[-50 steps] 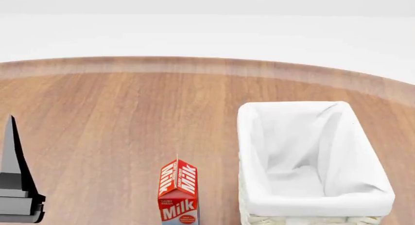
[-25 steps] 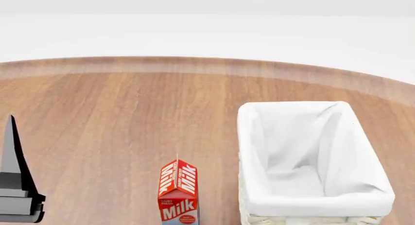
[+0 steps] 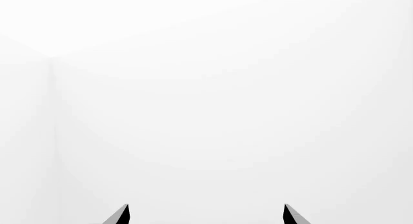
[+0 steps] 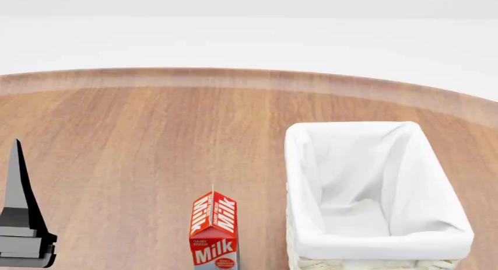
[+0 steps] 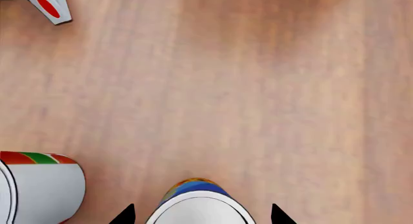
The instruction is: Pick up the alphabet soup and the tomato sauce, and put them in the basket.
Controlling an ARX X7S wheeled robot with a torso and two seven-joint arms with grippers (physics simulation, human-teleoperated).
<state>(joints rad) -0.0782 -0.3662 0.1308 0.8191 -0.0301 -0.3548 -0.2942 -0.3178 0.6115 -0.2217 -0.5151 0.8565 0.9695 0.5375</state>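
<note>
While the right tool (image 5: 201,215) hangs low over the wooden surface (image 5: 258,88), the alphabet soup (image 5: 199,204) sits squarely between its two dark fingertips (image 5: 125,215), silvery-white lid facing the wrist camera and a sliver of blue and orange label showing past the lid's rim. Those tips stand apart, one on each side of the can, with a thin gap between each tip and the lid's edge; whether they touch the can lower down is hidden. Just beside the soup stands the tomato sauce (image 5: 40,187), its red and green label peeking out above a white side, the two cans close but apart. Beyond them, bare wood runs wide open, with only a corner of a small carton (image 5: 46,6) with a red oval far off at the frame's corner.

Up in the head view, the basket (image 4: 374,246) rests on the surface's right side, white cloth lining folded over its rim, nothing inside it. Left of it, a red carton (image 4: 214,235) stands upright, with "Milk" readable on three faces; the smaller print below is too fine to read. A broad stretch of wood lies behind both, out to the curved far edge. The left tool (image 3: 205,215) points at blank white wall, its tips spread wide, gripping nothing.
</note>
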